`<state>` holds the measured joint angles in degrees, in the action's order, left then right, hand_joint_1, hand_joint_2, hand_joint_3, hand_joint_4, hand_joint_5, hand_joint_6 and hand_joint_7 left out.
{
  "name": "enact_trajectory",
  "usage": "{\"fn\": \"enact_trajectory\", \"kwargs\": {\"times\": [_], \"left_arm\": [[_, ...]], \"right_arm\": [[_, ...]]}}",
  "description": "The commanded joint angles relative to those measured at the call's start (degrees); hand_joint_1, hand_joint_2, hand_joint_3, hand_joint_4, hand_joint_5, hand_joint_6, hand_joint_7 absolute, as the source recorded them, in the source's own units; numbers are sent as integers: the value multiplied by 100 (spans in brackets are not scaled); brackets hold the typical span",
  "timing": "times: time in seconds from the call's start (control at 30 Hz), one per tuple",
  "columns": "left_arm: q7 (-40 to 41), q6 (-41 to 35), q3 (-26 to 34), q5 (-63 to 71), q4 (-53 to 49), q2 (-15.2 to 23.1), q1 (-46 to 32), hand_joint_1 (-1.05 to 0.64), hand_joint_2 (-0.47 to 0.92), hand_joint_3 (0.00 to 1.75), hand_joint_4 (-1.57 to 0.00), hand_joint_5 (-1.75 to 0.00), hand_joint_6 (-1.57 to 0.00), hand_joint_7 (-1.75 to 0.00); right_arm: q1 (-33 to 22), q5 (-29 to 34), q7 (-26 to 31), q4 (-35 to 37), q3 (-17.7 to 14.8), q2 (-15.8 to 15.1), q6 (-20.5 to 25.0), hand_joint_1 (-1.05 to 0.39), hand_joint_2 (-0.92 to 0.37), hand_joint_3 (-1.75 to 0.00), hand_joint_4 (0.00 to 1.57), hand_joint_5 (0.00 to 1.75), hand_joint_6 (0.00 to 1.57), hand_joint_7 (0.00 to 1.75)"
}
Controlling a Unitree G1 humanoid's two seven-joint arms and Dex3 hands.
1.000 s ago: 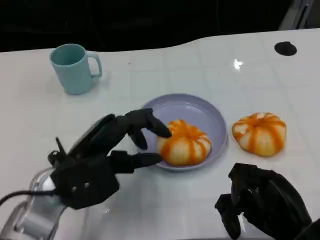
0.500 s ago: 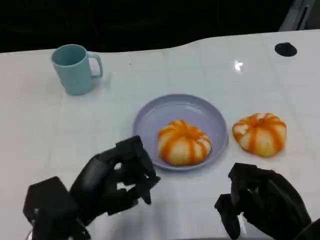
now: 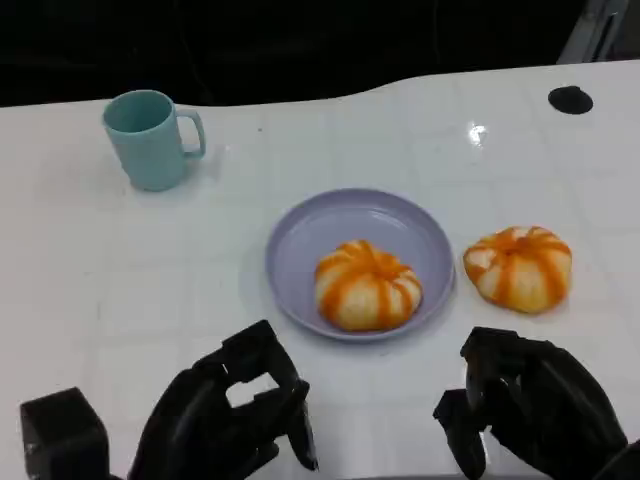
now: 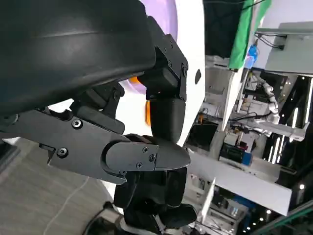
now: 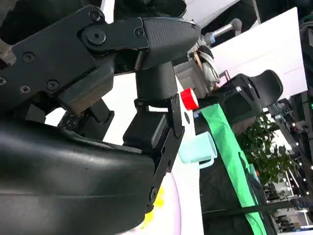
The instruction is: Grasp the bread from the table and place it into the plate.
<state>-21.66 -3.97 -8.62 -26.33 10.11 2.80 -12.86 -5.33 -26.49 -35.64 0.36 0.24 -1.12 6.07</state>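
Observation:
One orange-striped bread [image 3: 367,285] lies in the lilac plate [image 3: 335,222] at mid-table. A second, similar bread [image 3: 518,265] sits on the white table just right of the plate. My left hand [image 3: 225,420] is low at the near edge, well short of the plate, with its fingers curled in and nothing in them. My right hand [image 3: 525,410] rests at the near right, below the second bread, with its fingers also curled and empty. The left wrist view shows a strip of the plate [image 4: 168,14] beyond the left hand's fingers [image 4: 164,122].
A teal mug [image 3: 150,138] stands at the far left, and it appears in the right wrist view as the mug [image 5: 198,149]. A black round spot [image 3: 570,98] marks the table's far right. The table's dark far edge curves behind the plate.
My left hand has moved away from the bread in the plate and pulled back toward the near edge, curling its fingers. The right hand has stayed put.

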Motion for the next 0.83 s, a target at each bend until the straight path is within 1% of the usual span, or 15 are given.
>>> {"fn": "enact_trajectory", "kwargs": {"times": [0.03,0.3,0.47,0.83], "left_arm": [[-116,-171,138,-148,53,16,-67,-58,92,44,-92,-175,-68,-175],[-405,-346,332,-372,-165,-18,16,-60,92,36,-94,-175,-71,-175],[-557,-186,387,-267,-344,-7,116,-60,92,37,-94,-175,-71,-175],[-747,-251,525,-369,-505,-59,199,-61,92,34,-94,-175,-72,-175]], "right_arm": [[-31,-14,4,-74,-69,-39,-179,-95,-71,-50,123,160,106,149],[-26,22,168,-34,-47,66,-282,-96,-73,-47,123,162,105,150],[36,51,188,79,-43,101,-378,-96,-74,-47,122,163,105,151],[81,78,183,180,-31,97,-368,-96,-74,-44,120,165,104,150]]}}
